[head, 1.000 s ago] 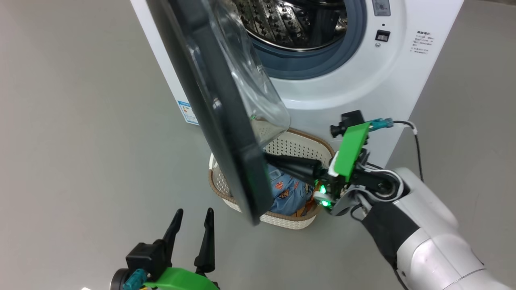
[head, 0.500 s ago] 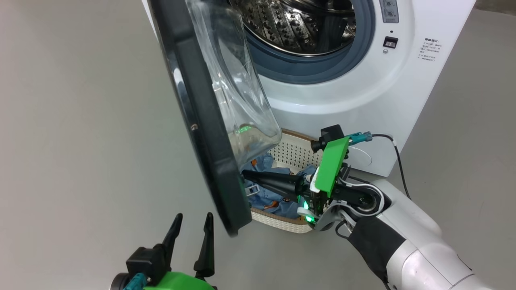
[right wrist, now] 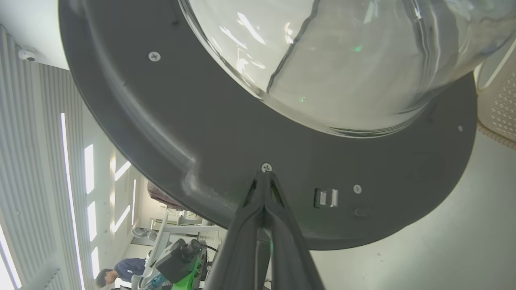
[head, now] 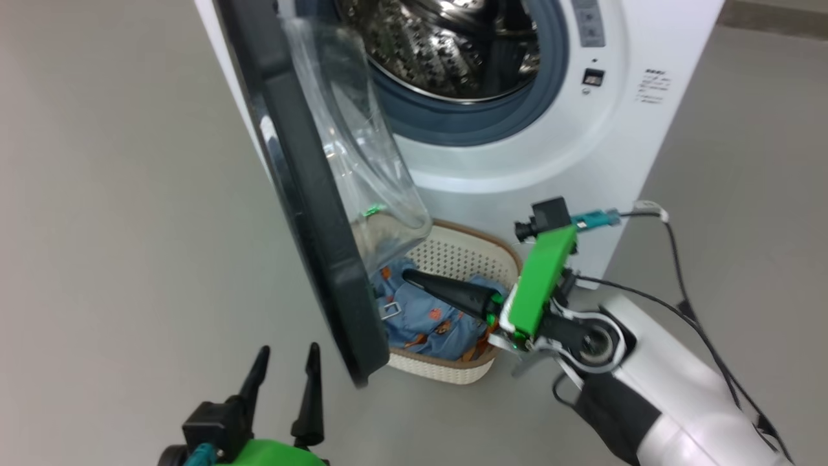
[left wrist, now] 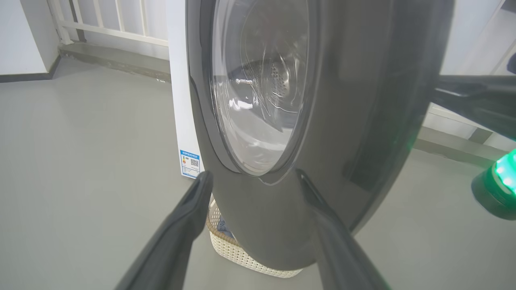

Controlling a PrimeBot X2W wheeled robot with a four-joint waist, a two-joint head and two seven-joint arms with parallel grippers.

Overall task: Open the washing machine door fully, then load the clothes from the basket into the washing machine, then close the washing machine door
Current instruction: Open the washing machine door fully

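- Over the last second the washing machine door [head: 304, 213] has swung somewhat further from the washing machine [head: 517, 168]. The head camera has shifted as well, so part of the difference is only the view.
- The right gripper [head: 407, 274] has gone along with it. Its fingers are pressed together with nothing between them, and the tips are clear of the door's inner black rim, just by a screw in the right wrist view.
- More of the basket [head: 446, 370] and the clothes [head: 420, 317] now shows past the door's lower edge.
- Judged from this, the opening push is done: the door stands roughly square to the front, above the basket on the floor.
- The left gripper [head: 288, 349] hangs outside the door, fingers spread apart, touching nothing.
- Count: one machine, one door, one basket, two grippers.
- The clothes lie as one blue heap in the basket; the number of garments cannot be told.
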